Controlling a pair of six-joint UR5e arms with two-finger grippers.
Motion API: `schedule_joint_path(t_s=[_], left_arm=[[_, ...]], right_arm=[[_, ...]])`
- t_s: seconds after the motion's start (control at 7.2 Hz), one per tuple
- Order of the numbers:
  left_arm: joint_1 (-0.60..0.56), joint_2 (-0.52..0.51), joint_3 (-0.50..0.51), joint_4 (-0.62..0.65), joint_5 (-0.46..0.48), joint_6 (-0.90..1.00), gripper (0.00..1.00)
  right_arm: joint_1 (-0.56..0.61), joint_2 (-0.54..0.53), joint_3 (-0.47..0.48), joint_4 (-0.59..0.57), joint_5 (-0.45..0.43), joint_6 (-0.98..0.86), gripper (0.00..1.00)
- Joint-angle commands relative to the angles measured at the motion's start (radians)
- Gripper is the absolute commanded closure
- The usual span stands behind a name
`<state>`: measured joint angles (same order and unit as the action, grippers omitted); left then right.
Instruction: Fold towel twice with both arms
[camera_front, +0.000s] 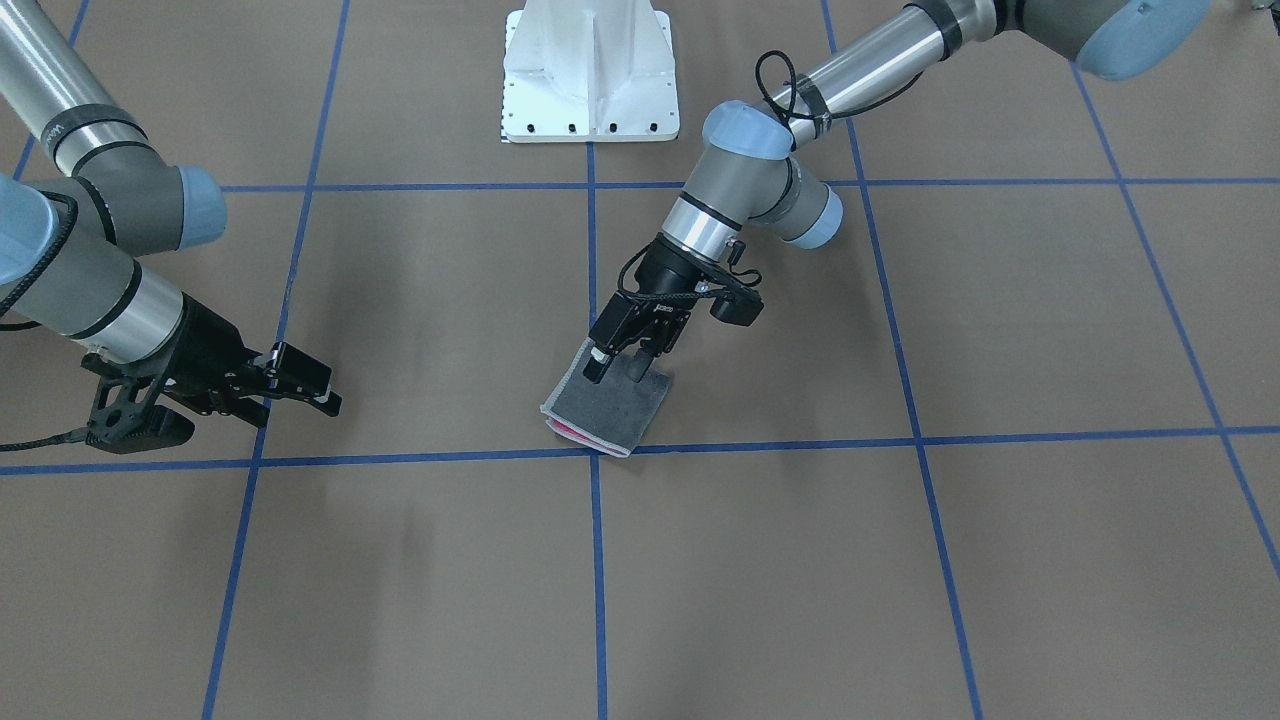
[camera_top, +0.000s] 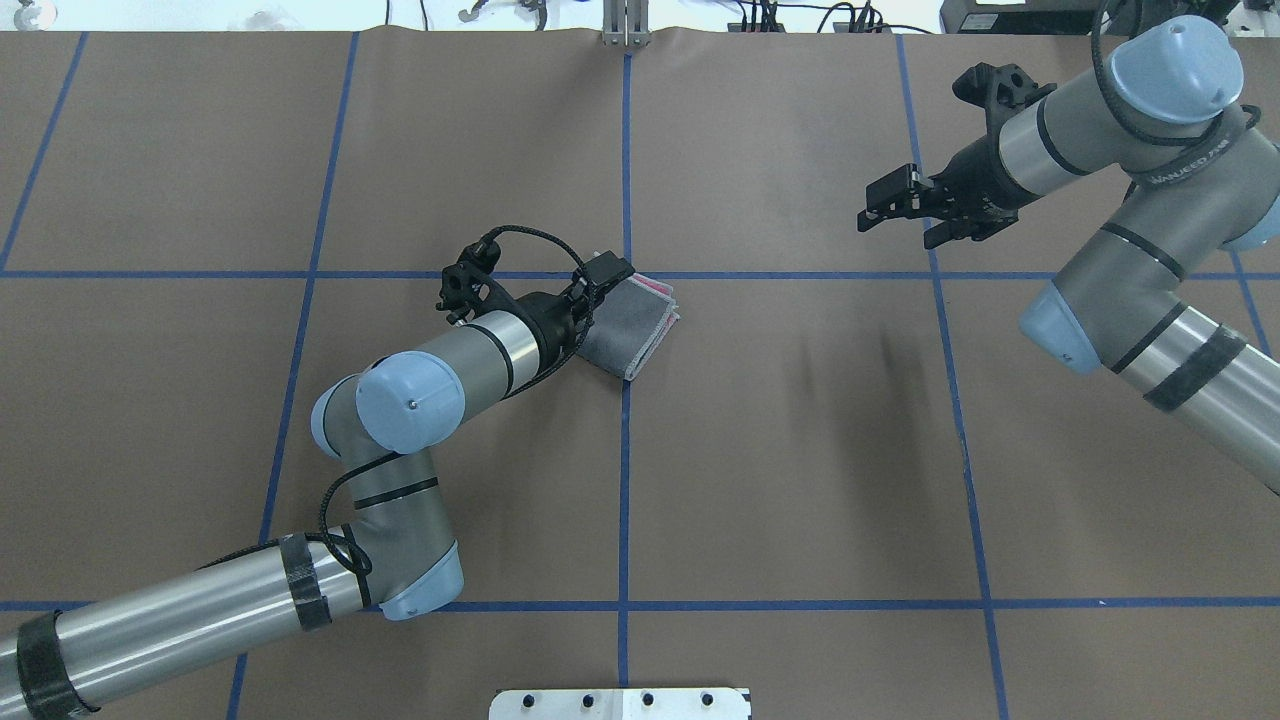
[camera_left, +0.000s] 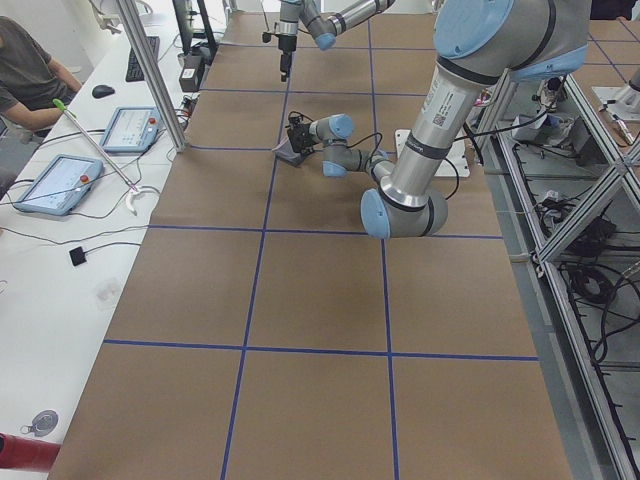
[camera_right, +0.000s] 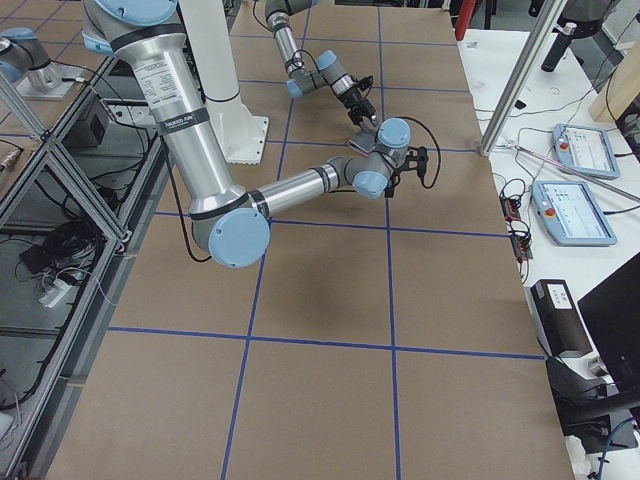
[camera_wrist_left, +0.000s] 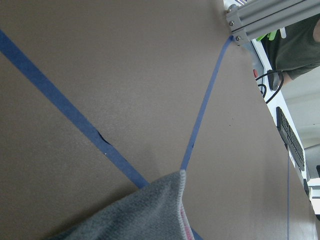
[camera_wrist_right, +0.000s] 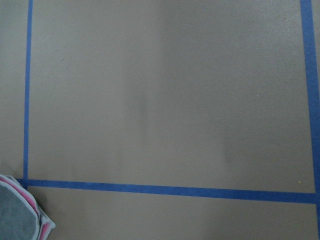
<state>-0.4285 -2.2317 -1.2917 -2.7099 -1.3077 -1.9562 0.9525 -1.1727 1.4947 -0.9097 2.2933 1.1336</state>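
- The towel (camera_front: 608, 408) is lying near the middle of the table (camera_front: 1000, 580). It is sitting about even between the left and right edges and a little toward the edge far from the robot, at a crossing of blue tape lines (camera_front: 780, 445).
- It is showing as a small layered packet, dark grey face up, with pink peeking out along the stacked edges. I am reading this as both folds laid, or close to it.
- The left gripper (camera_front: 618, 368) is standing over the packet's robot-side edge with its jaws spread. Its fingers (camera_front: 595, 373) are hovering above the grey top face and are not touching it. Nothing is being pinched between them.
- The right gripper (camera_top: 885, 205) is hanging well apart from the towel, out toward the far right corner. Its jaws are parted and it is carrying nothing.
- Judging the handling: the terry is looking light, soft and limp, and not fragile. The nap is likely giving the pads good grip, while loose layers are liable to slide or spring open.
- Judging the hold: the stitched border at a corner is looking like the best place. I am thinking of a pinch through every layer, keeping low to the table.
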Motion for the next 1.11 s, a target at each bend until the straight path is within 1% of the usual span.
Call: schedule_joint_path(t_s=[0.0,0.42,0.83,0.97], left_arm=[[0.007,-0.002,0.005,0.001,0.004,-0.004,0.01],[0.026,-0.003,0.028,0.001,0.005,-0.004,0.01],[0.028,-0.003,0.017,0.001,0.004,-0.003,0.01],[0.022,0.003,-0.038,0.004,-0.004,0.000,0.01]], right_arm=[[0.000,-0.004,-0.002,0.000,-0.002,0.000,0.00],[0.000,-0.007,0.001,0.002,0.000,-0.002,0.00],[0.000,-0.007,0.001,0.002,0.002,-0.002,0.00],[0.003,-0.008,0.001,0.002,0.003,-0.002,0.00]])
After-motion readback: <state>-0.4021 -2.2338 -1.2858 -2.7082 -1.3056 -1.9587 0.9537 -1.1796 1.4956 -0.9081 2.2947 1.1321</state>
